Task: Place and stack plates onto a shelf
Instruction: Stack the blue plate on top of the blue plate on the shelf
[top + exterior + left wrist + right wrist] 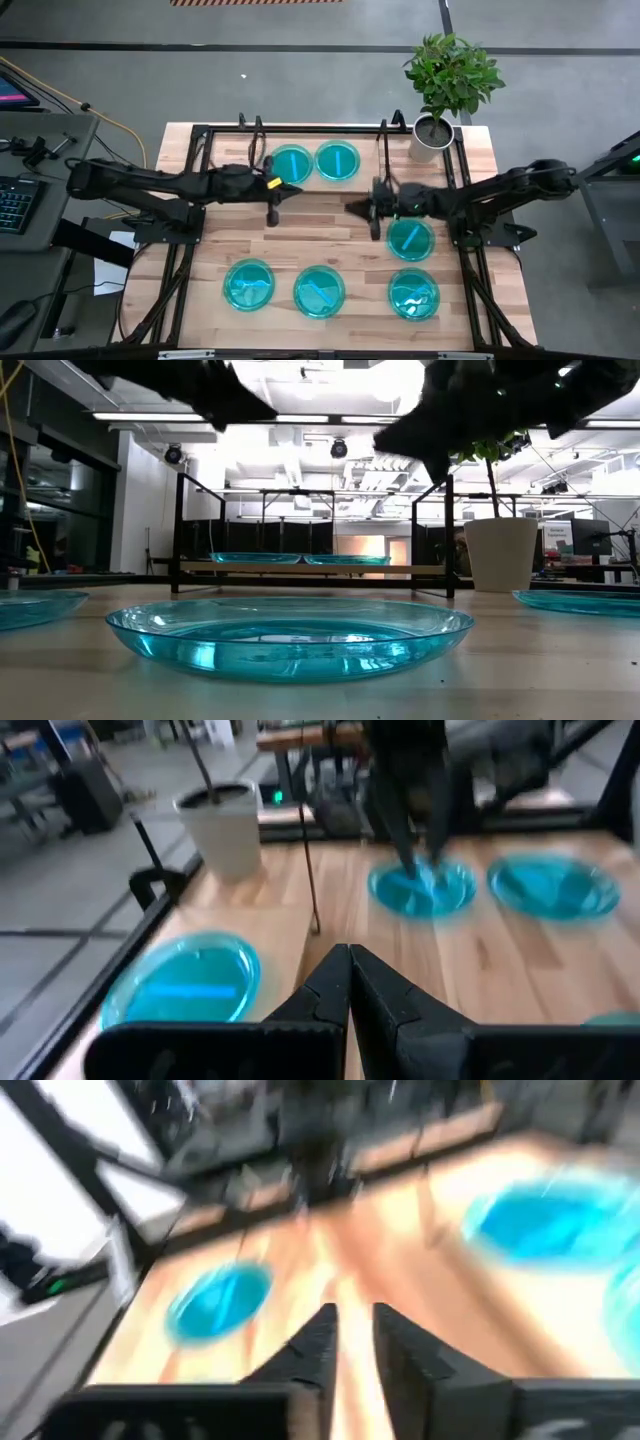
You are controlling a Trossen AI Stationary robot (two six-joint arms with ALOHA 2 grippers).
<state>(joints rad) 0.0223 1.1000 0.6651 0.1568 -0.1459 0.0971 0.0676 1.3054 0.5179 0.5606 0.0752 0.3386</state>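
Left gripper (pixel 273 212) over bare table (pixel 330 235) mid-left, just in front of the shelf (pixel 300 190); its wrist view shows the two dark fingers (pixel 330 990) pressed together at the tips, nothing between them. Right gripper (pixel 374 222) over table centre-right, also just in front of the shelf; in its wrist view the fingers (pixel 318 1345) stand a narrow gap apart, empty, touching nothing. Both grippers hang above the table, not in contact with any plate.

Two plates sit side by side on the shelf at the back: left shelf plate (pixel 291 163), right shelf plate (pixel 337 160); low view shows both lying flat on the board between the black wire frames. Left shelf plate is just behind the left gripper, slightly to its right.

Four plates on the table: mid-right plate (pixel 411 239) just beside the right gripper, at its front-right, apart from it; front-left plate (pixel 249 284), front-centre plate (pixel 319 291), front-right plate (pixel 413 294) in a row along the near edge, well apart from both grippers. All lie flat, face up, none stacked.

Potted plant (pixel 445 85) in a white pot at the back-right corner, beside the shelf's right end
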